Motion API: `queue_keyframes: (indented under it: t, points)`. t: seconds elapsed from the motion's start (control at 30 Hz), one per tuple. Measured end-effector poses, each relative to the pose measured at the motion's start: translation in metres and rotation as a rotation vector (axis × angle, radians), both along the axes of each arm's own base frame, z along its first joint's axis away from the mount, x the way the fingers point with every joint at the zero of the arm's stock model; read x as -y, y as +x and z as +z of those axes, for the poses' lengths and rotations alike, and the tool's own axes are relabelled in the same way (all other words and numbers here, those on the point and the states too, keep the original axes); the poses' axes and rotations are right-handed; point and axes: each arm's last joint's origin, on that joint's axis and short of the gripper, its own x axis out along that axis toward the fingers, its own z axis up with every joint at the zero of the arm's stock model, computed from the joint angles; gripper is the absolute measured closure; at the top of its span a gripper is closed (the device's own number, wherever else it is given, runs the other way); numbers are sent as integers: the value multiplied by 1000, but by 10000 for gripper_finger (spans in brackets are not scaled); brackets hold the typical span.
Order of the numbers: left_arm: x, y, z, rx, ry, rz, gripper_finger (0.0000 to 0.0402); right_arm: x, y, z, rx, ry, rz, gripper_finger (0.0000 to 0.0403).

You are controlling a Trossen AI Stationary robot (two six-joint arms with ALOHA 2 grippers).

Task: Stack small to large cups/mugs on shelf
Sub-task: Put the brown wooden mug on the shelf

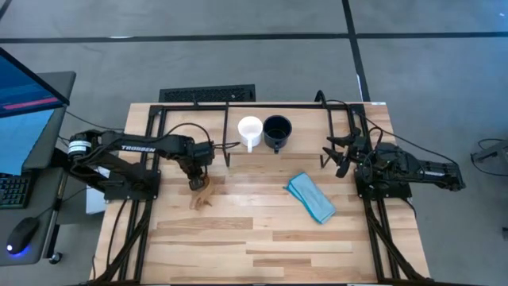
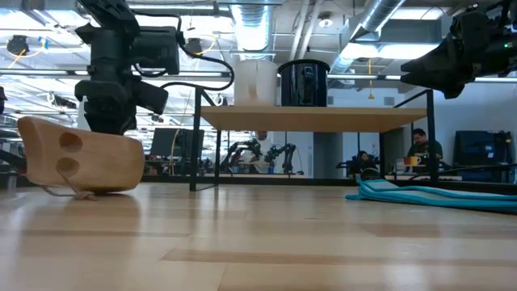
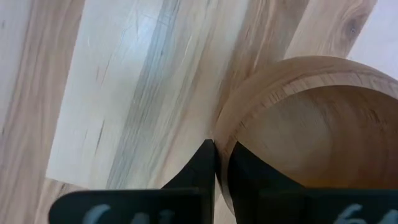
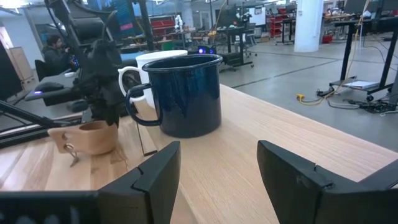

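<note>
Looking down, we see the left gripper [image 1: 197, 184] at nine o'clock, pinched shut on the rim of the wooden cup [image 1: 202, 198] on the table [image 1: 262, 238]. It seems light, stiff and sturdy. The white mug [image 1: 250, 131] and blue mug [image 1: 277, 132] sit empty on the shelf [image 1: 302, 155] at twelve. The right gripper [image 1: 340, 155] waits part open at three.

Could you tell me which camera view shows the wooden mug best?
The low view: the wooden mug shows whole, tilted, under the left gripper. The left wrist view shows only part of it, its rim pinched between the shut jaws; the high view a small shape; the right wrist view shows it far off.
</note>
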Motion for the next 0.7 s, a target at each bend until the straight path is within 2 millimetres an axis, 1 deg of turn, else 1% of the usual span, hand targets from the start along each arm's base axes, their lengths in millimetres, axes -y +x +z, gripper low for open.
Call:
queue_keyframes:
  t: [0.17, 0.3, 0.5, 0.7]
  points:
    - [13, -2, 1, -30, -5, 0, 394, 0, 0, 0, 1, 1, 0, 168]
    - [29, -6, 5, -34, -25, -1, 394, 0, 0, 0, 0, 1, 0, 168]
    - [56, -3, 10, 33, -49, 2, 394, 0, 0, 0, 0, 0, 0, 168]
    - [71, 11, 14, 194, -49, -5, 394, 0, 0, 0, 0, 0, 0, 168]
